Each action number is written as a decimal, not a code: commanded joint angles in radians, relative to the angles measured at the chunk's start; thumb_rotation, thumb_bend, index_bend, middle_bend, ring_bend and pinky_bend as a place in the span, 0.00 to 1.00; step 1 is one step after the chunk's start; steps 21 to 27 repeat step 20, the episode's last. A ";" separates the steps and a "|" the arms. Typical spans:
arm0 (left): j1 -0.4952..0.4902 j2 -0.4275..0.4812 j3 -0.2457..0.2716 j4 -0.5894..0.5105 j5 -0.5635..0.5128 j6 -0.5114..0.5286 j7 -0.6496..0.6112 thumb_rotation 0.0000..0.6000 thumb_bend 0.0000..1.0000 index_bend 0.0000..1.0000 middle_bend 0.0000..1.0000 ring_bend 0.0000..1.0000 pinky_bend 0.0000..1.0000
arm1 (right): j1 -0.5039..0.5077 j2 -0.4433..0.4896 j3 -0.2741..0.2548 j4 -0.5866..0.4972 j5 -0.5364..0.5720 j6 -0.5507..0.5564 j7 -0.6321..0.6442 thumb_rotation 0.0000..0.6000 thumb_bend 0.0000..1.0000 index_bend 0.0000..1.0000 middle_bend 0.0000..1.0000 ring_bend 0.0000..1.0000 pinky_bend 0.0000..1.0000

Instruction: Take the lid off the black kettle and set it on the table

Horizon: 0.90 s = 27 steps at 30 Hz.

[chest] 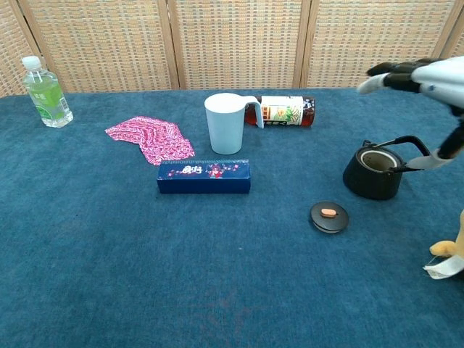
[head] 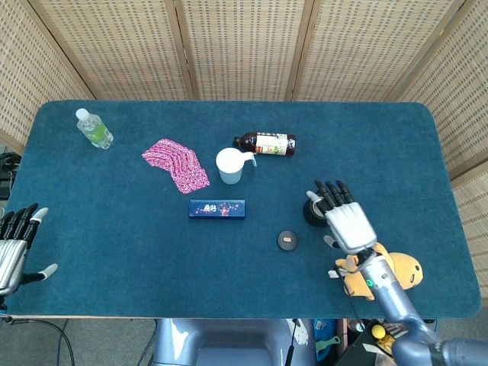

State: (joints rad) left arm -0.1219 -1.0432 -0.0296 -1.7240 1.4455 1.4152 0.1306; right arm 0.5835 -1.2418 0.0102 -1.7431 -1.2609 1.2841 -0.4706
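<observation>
The black kettle (chest: 373,174) stands lidless on the table; in the head view my right hand covers most of the kettle (head: 312,213). Its round black lid (head: 287,241) (chest: 329,217), with an orange knob, lies flat on the cloth to the kettle's front left, apart from it. My right hand (head: 345,219) (chest: 420,75) hovers above and to the right of the kettle, fingers spread and holding nothing. Down at the table's front left edge my left hand (head: 14,244) is open and holds nothing.
A blue box (head: 217,208), white mug (head: 229,165), lying brown bottle (head: 266,142), pink cloth (head: 177,163) and water bottle (head: 94,128) sit left and behind. A yellow plush toy (head: 385,271) lies under my right forearm near the front edge.
</observation>
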 commanded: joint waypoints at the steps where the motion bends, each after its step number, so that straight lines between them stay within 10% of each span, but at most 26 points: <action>1: 0.002 0.000 0.006 -0.004 0.009 0.002 0.009 1.00 0.07 0.00 0.00 0.00 0.00 | -0.133 0.091 -0.077 0.010 -0.093 0.122 0.105 1.00 0.00 0.00 0.00 0.00 0.00; 27: 0.019 -0.001 0.011 -0.002 0.049 0.046 0.002 1.00 0.07 0.00 0.00 0.00 0.00 | -0.387 0.066 -0.084 0.119 -0.211 0.332 0.378 1.00 0.00 0.00 0.00 0.00 0.00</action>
